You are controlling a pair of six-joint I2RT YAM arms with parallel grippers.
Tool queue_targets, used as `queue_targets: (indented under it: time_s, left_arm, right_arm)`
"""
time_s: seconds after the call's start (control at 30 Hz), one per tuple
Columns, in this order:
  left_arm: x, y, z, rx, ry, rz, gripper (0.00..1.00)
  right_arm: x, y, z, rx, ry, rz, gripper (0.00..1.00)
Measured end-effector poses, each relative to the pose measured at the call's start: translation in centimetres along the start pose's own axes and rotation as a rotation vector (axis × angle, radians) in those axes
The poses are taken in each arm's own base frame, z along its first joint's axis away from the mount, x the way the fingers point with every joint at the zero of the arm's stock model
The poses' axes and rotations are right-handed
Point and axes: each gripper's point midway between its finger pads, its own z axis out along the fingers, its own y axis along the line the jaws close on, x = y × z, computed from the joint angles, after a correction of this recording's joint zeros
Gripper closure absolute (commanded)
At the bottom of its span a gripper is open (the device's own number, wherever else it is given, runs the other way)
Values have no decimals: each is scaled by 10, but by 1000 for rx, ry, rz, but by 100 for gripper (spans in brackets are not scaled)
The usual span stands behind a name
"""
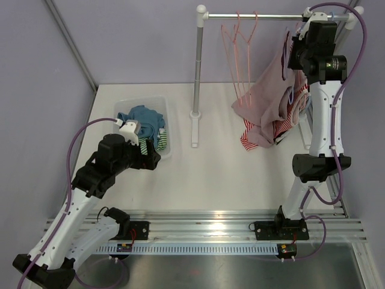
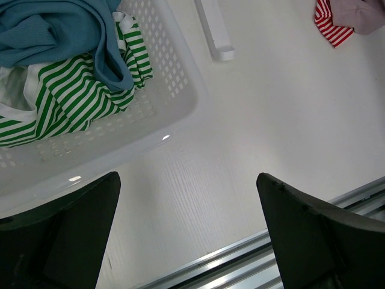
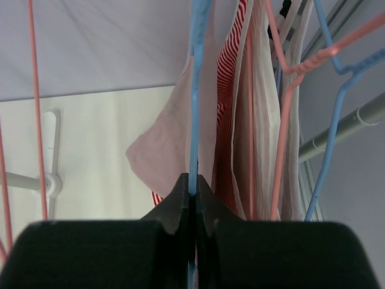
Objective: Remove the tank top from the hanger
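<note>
A pale pink garment (image 1: pixel 264 99) and a red-and-white striped garment (image 1: pixel 257 137) hang at the right end of the rail (image 1: pixel 258 16), their lower parts drooping to the table. My right gripper (image 1: pixel 293 49) is up at the rail. In the right wrist view it (image 3: pixel 193 180) is shut on the wire of a blue hanger (image 3: pixel 196 90), with the pink cloth (image 3: pixel 162 156) and the striped cloth (image 3: pixel 227 90) right behind it. Which garment is the tank top I cannot tell. My left gripper (image 1: pixel 150 158) is open and empty well above the table (image 2: pixel 187 180).
A white basket (image 1: pixel 165 114) with blue and green-striped clothes (image 2: pixel 72 90) stands at the left. The rack's post (image 1: pixel 197 66) and foot (image 1: pixel 194 129) stand mid-table. Empty pink hangers (image 1: pixel 240 54) hang left of the garments. More pink and blue hangers (image 3: pixel 283 120) crowd the right.
</note>
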Motion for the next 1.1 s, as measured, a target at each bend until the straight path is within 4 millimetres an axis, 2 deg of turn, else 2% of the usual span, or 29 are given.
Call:
queue_targets:
  time_s: [0.17, 0.33, 0.43, 0.53, 0.67, 0.77, 0.87, 1.0, 1.1]
  left_arm:
    - [0, 0, 0, 2, 0, 0, 1]
    - [0, -1, 0, 5, 0, 0, 1]
    - [-1, -1, -1, 7, -6, 0, 1]
    - [-4, -2, -4, 12, -25, 0, 1]
    - [-15, -7, -10, 22, -49, -5, 1]
    - [-36, -19, -19, 47, -92, -3, 1]
    - [-66, -43, -35, 103, -152, 14, 1]
    - [-116, -86, -58, 191, -242, 49, 1]
    - [-153, -117, -74, 247, -311, 74, 1]
  right_arm:
    - [-13, 6, -10, -36, -40, 12, 100]
    - [-15, 13, -16, -80, -47, 17, 100]
    - [-12, 19, -26, -119, -42, 31, 100]
    - [-6, 22, -45, -146, -38, 44, 100]
    - [4, 23, -81, -174, -51, 59, 100]
    - [12, 23, -113, -201, -75, 70, 100]
    - [19, 26, -140, -233, -88, 83, 100]
    - [35, 33, -167, -291, -73, 94, 100]
    - [57, 38, -185, -335, -18, 98, 100]
